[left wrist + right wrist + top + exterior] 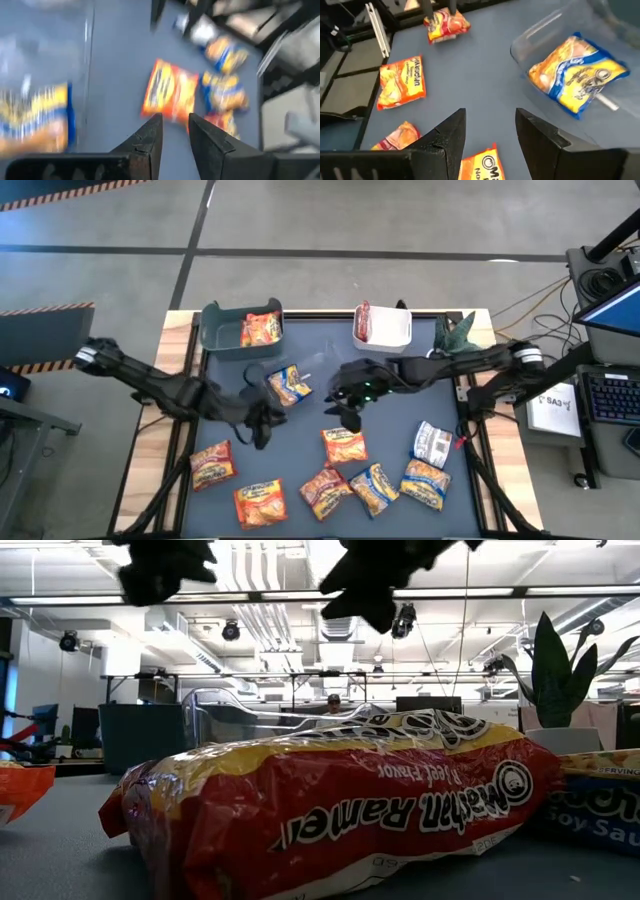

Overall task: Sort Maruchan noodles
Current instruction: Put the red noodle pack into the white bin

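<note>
Grey concrete floor with taped lines runs around a blue-topped counter (400, 430) with wooden side rails, and an office of ceiling lights, pipes and a tall potted plant (560, 680) opens behind it. Along the far edge stand three bins, evidently one per flavour: a teal bin (222, 332) with an orange packet (262, 330) in it, a white bin (392, 330) with a dark red packet (364, 321), and between them a clear bin (310, 365) holding a blue-yellow packet (288, 386).

Most of the Maruchan noodles lie loose on the near half of the counter, unsorted: orange ones (213, 464), a red-and-yellow one (322, 491) and several blue-yellow ones (425, 483) towards the right. One orange packet (344, 446) lies near the middle.

Both arms meet above the centre. The left end effector (262, 423) hovers near the clear bin, its fingers (150, 137) a narrow gap apart with nothing between them. The right end effector (345, 402) hangs beyond the middle orange packet, jaws parted and empty, with the clear bin and its packet ahead of it.

To my eye each arm is between deliveries and about to choose another packet. The two end effectors are close together, so they could crowd each other, and the clear bin's see-through wall sits right beside both.
</note>
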Motion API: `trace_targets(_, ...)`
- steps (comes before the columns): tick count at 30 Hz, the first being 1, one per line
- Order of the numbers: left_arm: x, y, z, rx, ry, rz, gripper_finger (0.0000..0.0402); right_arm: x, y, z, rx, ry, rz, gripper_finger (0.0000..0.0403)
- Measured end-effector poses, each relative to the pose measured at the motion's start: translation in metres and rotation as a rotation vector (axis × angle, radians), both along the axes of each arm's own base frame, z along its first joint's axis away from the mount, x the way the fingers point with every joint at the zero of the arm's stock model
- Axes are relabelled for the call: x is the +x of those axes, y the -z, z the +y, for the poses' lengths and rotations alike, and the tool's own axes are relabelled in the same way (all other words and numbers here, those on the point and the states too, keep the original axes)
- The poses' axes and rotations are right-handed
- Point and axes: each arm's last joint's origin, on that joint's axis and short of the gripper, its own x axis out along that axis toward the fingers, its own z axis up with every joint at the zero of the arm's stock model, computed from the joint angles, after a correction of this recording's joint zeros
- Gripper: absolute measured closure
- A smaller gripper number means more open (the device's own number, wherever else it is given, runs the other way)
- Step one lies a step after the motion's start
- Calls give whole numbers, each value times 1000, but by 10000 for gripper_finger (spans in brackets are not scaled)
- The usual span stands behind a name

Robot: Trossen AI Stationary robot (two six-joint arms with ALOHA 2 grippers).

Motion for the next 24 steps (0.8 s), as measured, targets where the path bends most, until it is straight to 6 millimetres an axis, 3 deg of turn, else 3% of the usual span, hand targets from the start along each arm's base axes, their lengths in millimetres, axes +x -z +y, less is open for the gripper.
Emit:
trace_targets(7,2,4,-44,-67,-24,504,325,-37,0,-1,-20,-6,-154,247)
trace_targets(13,7,20,-96,-65,-38,795,315,-59,4,-3,-29,-2,-296,248)
trace_targets(18,11,38,-127,-13,-141,969,275,-65,7,-3,-27,-5,-368,248)
trace_targets(24,17,61,-145,132,-255,1139,214,-65,9,-2,-24,-9,-363,248)
